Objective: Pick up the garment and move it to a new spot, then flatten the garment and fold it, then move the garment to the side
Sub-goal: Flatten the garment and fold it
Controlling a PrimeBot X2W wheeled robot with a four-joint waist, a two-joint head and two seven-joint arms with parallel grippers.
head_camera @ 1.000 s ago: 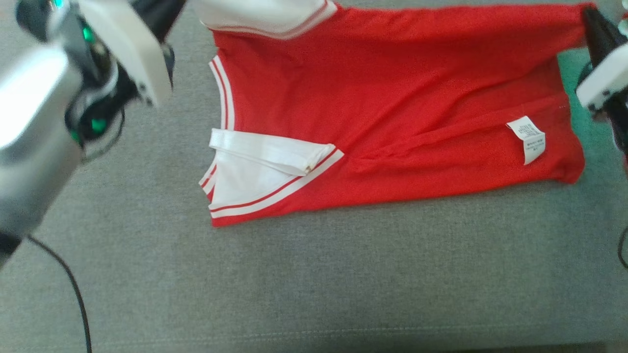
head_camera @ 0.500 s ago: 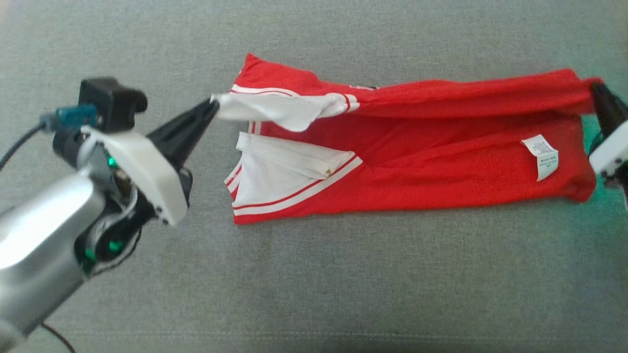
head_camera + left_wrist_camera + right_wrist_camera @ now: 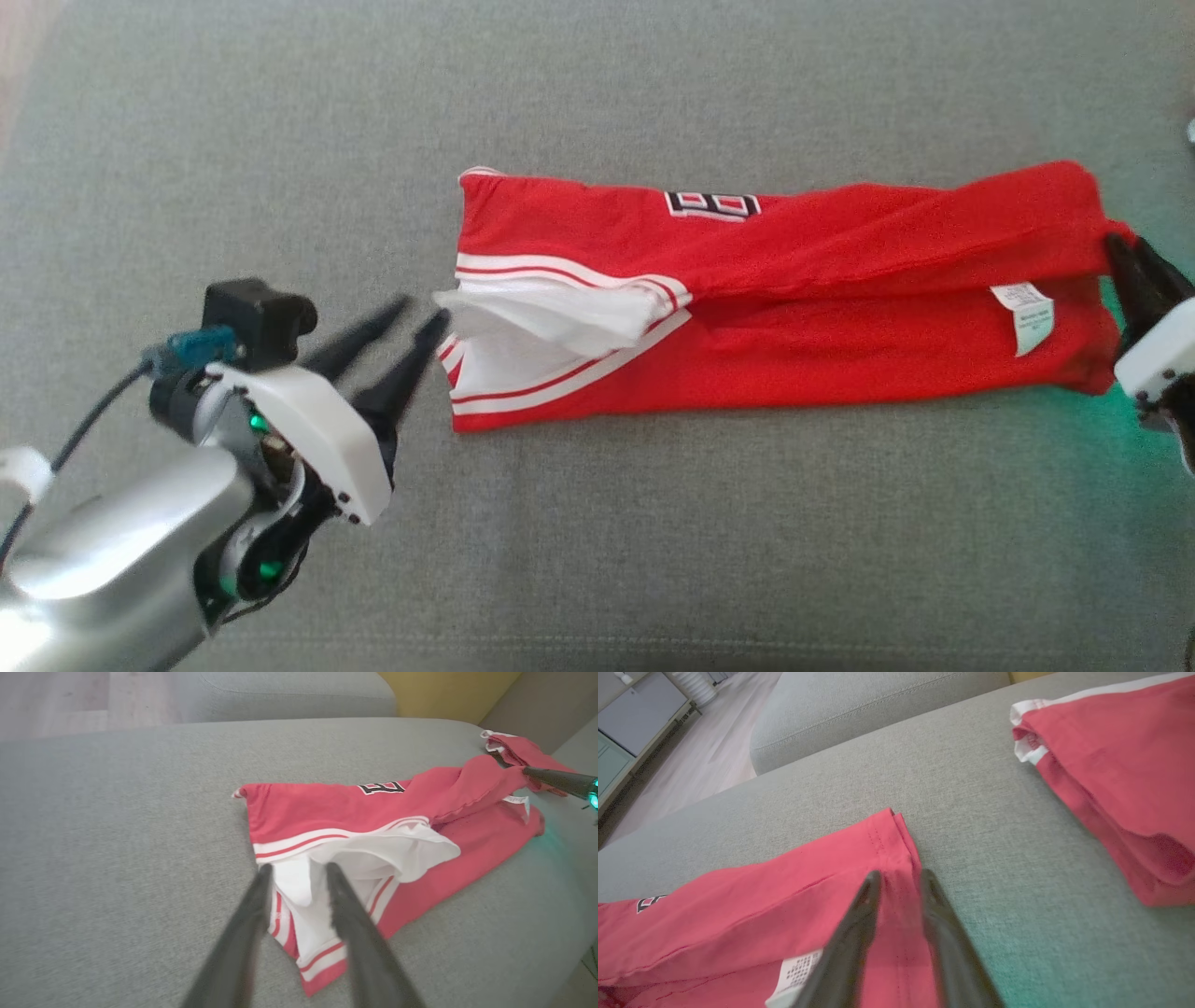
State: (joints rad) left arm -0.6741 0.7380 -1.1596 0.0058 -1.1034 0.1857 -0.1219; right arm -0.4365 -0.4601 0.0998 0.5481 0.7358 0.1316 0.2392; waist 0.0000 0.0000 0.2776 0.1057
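Notably, right wrist view catches a second garment [image 3: 1111,756]; left gripper [image 3: 425,310], right gripper [image 3: 899,875] spread.

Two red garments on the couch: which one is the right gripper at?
The garment with the white label; the right gripper stands over its hem corner. The other garment, white-trimmed, lies apart across bare cushion.

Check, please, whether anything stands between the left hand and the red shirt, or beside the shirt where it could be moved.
Nothing visible separates the left hand from the shirt; its fingertips sit right at the white sleeve. Another red garment lies on the sofa past the shirt's right end, so that side is taken.
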